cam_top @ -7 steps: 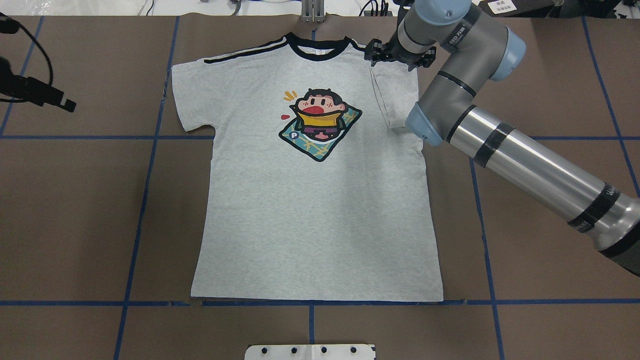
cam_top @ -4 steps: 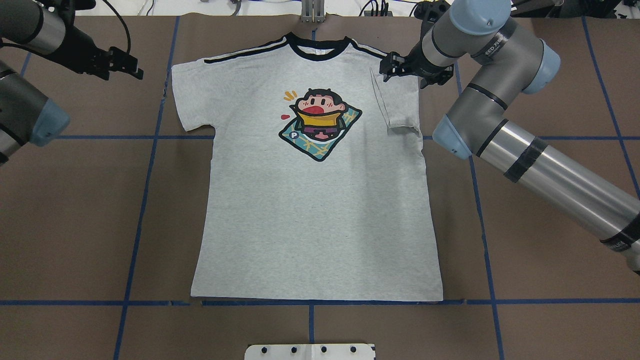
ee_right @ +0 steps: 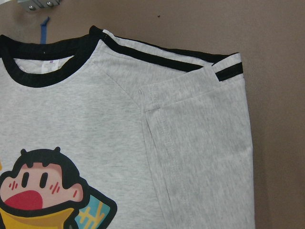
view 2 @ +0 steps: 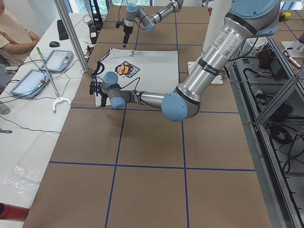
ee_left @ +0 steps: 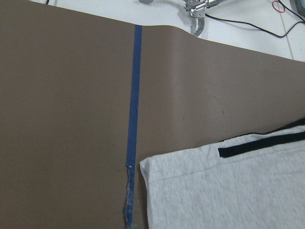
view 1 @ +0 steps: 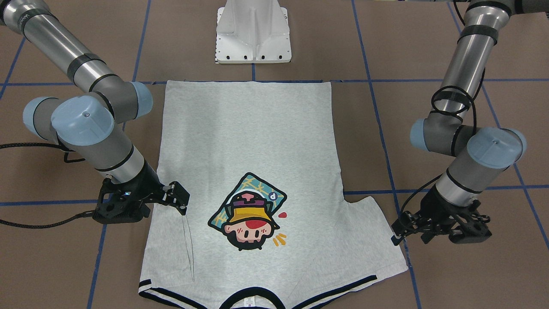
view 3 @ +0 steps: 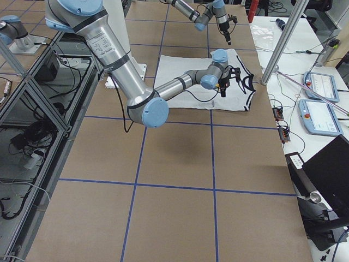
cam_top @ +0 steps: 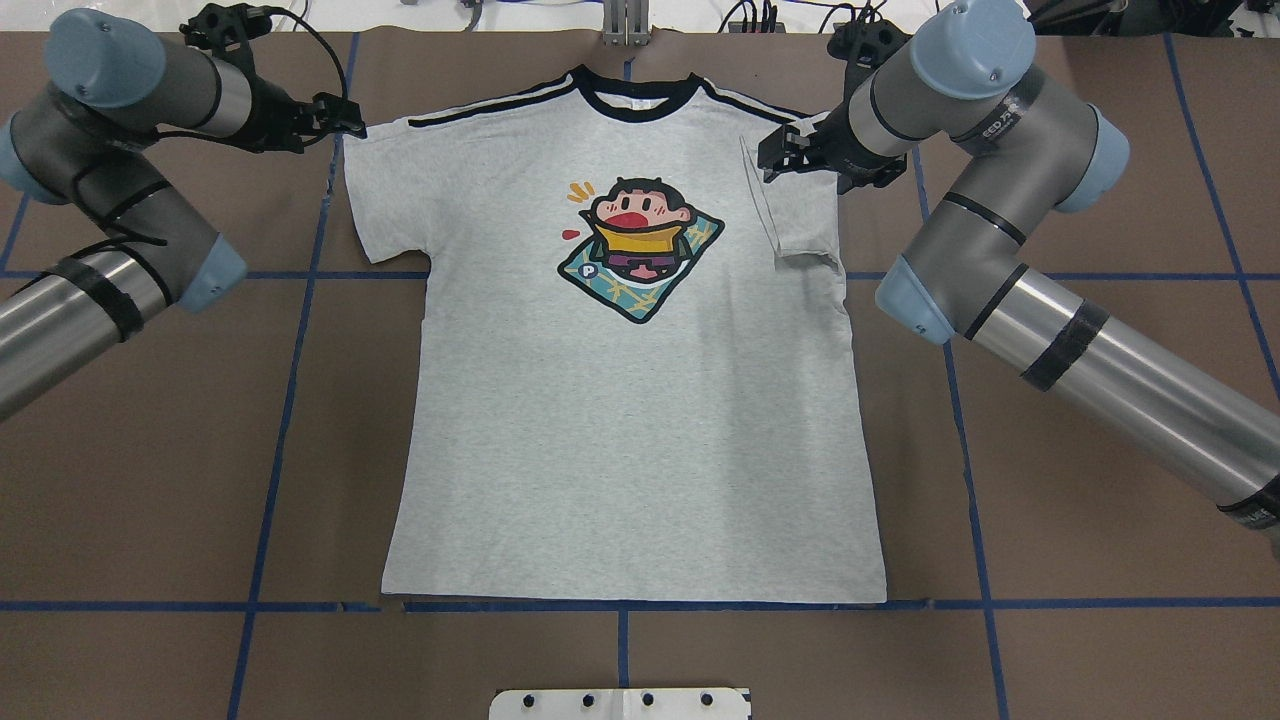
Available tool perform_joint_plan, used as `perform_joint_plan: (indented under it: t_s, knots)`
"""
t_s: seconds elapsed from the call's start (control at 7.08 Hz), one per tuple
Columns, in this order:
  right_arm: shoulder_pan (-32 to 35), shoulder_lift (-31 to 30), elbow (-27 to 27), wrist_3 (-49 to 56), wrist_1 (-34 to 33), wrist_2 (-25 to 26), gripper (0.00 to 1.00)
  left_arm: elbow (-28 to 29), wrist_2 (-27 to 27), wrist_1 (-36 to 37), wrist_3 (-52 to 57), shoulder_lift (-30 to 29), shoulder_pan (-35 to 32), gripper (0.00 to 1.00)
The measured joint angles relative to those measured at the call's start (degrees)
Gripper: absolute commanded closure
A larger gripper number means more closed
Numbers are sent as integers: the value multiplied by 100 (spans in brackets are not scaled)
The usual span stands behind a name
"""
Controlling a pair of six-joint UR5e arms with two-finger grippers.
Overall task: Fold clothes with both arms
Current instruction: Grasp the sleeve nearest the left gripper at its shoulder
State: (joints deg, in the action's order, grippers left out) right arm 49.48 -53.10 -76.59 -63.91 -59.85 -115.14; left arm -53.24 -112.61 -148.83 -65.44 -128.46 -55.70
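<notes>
Left claw (cam_top: 345, 120): fingers are looking spread, holding nothing, hanging just beside the outer corner of the flat sleeve (cam_top: 385, 190).
Right claw (cam_top: 775, 152): fingers are spreading wide, holding nothing, hovering over the folded sleeve (cam_top: 797, 200).
T-shirt (cam_top: 630, 420): lying flat, picture up, on the bench (cam_top: 1050, 520), between both claws.
Doing it well: I think the left claw is needing to dip low, pinch only the sleeve edge, then carry it toward the right claw so both sides are matching.
Count: one T-shirt, two sleeves, two claws, two arms, a left arm (cam_top: 60, 310) and a right arm (cam_top: 1100, 350).
</notes>
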Motion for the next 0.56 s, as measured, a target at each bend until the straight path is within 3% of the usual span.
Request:
perform_joint_plan:
  t_s: [0.28, 0.56]
  knots:
    - [-7, -79, -7, 31, 106, 2, 0, 686, 299, -192, -17, -422, 172, 21]
    - [-34, -100, -13, 32, 128, 24, 0, 993, 501, -312, 17, -504, 213, 31]
